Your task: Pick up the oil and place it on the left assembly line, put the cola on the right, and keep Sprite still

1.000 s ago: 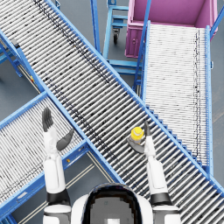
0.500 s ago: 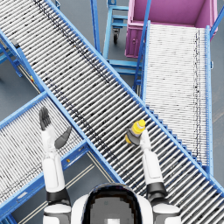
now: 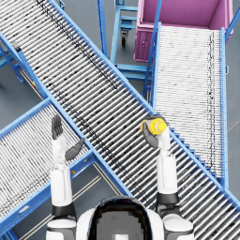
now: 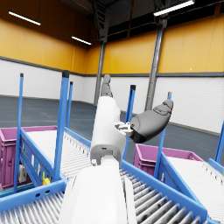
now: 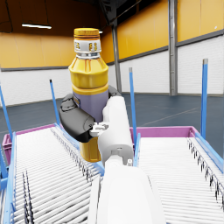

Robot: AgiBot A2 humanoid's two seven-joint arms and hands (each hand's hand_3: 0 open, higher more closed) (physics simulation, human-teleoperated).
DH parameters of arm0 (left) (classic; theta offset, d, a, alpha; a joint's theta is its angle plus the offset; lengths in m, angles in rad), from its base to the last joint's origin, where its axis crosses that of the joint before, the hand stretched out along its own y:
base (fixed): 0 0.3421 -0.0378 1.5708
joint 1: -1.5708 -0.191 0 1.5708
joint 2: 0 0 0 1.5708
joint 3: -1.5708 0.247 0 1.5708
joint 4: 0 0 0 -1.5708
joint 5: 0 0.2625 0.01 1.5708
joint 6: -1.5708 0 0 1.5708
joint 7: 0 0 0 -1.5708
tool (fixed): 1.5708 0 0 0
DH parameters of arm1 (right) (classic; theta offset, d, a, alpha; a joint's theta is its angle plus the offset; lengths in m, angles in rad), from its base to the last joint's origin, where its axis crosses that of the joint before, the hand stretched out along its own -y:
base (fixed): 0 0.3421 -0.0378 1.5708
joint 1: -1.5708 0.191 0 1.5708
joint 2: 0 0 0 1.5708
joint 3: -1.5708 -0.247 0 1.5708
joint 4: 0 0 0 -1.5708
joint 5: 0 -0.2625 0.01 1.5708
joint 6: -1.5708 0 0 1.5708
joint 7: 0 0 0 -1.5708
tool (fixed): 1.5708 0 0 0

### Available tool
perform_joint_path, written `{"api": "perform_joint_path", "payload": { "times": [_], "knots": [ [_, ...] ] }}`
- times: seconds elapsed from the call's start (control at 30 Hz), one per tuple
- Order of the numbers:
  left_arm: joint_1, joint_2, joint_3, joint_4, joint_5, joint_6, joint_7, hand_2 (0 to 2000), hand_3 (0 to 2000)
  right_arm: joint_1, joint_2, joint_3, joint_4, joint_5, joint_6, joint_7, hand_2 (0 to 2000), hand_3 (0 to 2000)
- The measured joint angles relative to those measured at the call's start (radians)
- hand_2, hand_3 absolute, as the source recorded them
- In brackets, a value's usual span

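The right hand (image 3: 151, 137) is clamped around the oil (image 3: 157, 125), holding it upright above the middle conveyor (image 3: 93, 93), close to its right rail. The left hand (image 3: 58, 133) hovers just left of that conveyor, fingers spread, holding nothing.

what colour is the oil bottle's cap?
Yellow cap on the oil bottle; the right wrist view shows it best, held in the right hand.

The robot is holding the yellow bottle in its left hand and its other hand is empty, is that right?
Not the left: the right hand grips the yellow bottle, as the right wrist view shows. The left hand is the empty one.
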Motion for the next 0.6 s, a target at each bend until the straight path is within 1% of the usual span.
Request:
{"api": "perform_joint_path", "payload": {
  "times": [0.07,0.13,0.23,0.27,0.4,0.47,0.57,0.6],
  "knots": [
    [-0.004,0.002,0.04,0.005,0.0,0.0,0.0,0,0,0.017,-0.003,0.007,0.014,0.0,0.0,0.0,2000,2000],
    [0.005,0.009,0.118,0.014,0.0,0.0,0.0,0,0,0.038,-0.008,0.025,0.022,0.0,0.003,0.0,2000,2000],
    [0.037,0.038,0.247,0.053,0.0,0.0,0.0,0,0,0.069,-0.019,0.065,0.026,0.0,0.009,0.0,2000,2000],
    [0.047,0.048,0.277,0.068,0.0,0.0,0.0,0,0,0.082,0.005,0.1,0.026,0.0,0.004,0.0,2000,2000],
    [0.084,0.08,0.351,0.111,0.178,0.0,0.0,0,0,0.103,-0.007,0.162,0.028,0.0,0.009,0.0,2000,2000],
    [0.097,0.091,0.372,0.124,0.267,0.0,0.0,0,0,0.109,-0.014,0.207,0.029,0.0,-0.002,0.0,2000,2000],
    [0.113,0.105,0.396,0.132,0.339,0.0,0.0,0,0,0.109,-0.022,0.278,0.03,0.0,-0.011,0.002,2000,2000],
    [0.117,0.109,0.403,0.131,0.351,0.0,0.0,0,0,0.159,0.056,0.393,0.028,0.0,-0.009,0.0,2000,2000]
  ]
}}
